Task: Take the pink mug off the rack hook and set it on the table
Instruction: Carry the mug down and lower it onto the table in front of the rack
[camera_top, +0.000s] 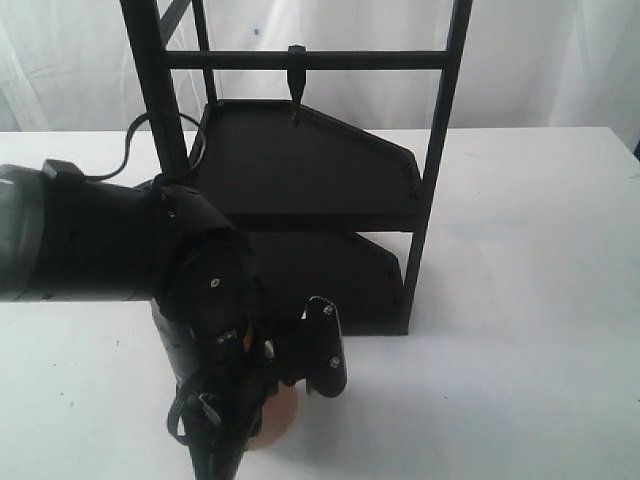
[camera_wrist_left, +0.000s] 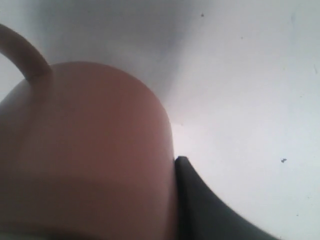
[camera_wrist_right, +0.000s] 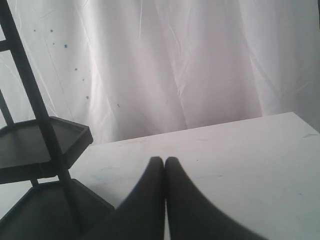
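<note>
The pink mug (camera_top: 276, 420) is down at the white table (camera_top: 520, 300), in front of the rack, mostly hidden under my left arm. I cannot tell whether it touches the tabletop. In the left wrist view the pink mug (camera_wrist_left: 85, 150) fills the lower left of the frame, its loop handle (camera_wrist_left: 22, 50) sticking out. My left gripper (camera_top: 288, 388) is shut on the mug; one black finger (camera_wrist_left: 200, 210) presses its side and the other is hidden. The rack hook (camera_top: 296, 85) on the top crossbar hangs bare. My right gripper (camera_wrist_right: 165, 162) is shut on nothing above the table.
The tall black rack (camera_top: 320, 180) with two shelves stands mid-table just behind the left gripper; its front post (camera_top: 420, 240) is to the right. A white curtain (camera_top: 540, 60) backs the scene. The rack's shelves (camera_wrist_right: 40, 145) also show beside my right gripper.
</note>
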